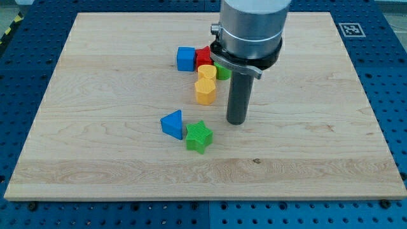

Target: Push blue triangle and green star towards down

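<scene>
Wooden tabletop point(95, 146) on a blue perforated base point(394, 95); fiducial tag point(349, 28) at the tabletop's far right corner.

No hand on this rig, so no spread or pinch state to report: the arm ends in a straight dark rod. My tip point(236, 122) is down at the tabletop surface, right of centre, touching no block.

Nearest to my tip: green star point(199, 136), to the left and slightly nearer, with a clear gap between them. Blue triangle point(172, 123) sits just left of the star, corner to corner; looks like contact or nearly so, cannot tell for sure. Both lie around the middle of the tabletop, well apart from the near edge.

Farther out, a cluster beyond my tip and slightly to its left, partly under the arm housing:
- yellow block point(205, 91), hexagon-like, closest to my tip
- second yellow block point(206, 71), rounded top, just beyond it and touching
- green block point(222, 72), right of that, partly hidden by the arm, shape unclear
- red block point(203, 55), farther still, shape unclear
- blue cube point(186, 58), left of the red one, touching it
</scene>
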Motion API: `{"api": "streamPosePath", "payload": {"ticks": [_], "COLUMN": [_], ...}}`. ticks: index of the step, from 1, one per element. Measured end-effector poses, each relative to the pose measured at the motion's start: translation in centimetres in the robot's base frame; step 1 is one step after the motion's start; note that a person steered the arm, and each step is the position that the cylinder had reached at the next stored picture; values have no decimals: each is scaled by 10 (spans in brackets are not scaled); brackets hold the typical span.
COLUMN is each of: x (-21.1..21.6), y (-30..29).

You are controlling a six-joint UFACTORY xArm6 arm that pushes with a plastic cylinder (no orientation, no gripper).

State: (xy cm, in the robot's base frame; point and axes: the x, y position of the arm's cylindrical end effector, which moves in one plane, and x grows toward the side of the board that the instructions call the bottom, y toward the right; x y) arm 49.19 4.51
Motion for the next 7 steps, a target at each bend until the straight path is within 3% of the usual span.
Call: {"api": "streamPosePath", "payload": {"ticks": [1, 3, 4, 6, 7], "x": [-14, -19, 8, 41, 26], "y": [-28, -157, -189, -174, -156]}}
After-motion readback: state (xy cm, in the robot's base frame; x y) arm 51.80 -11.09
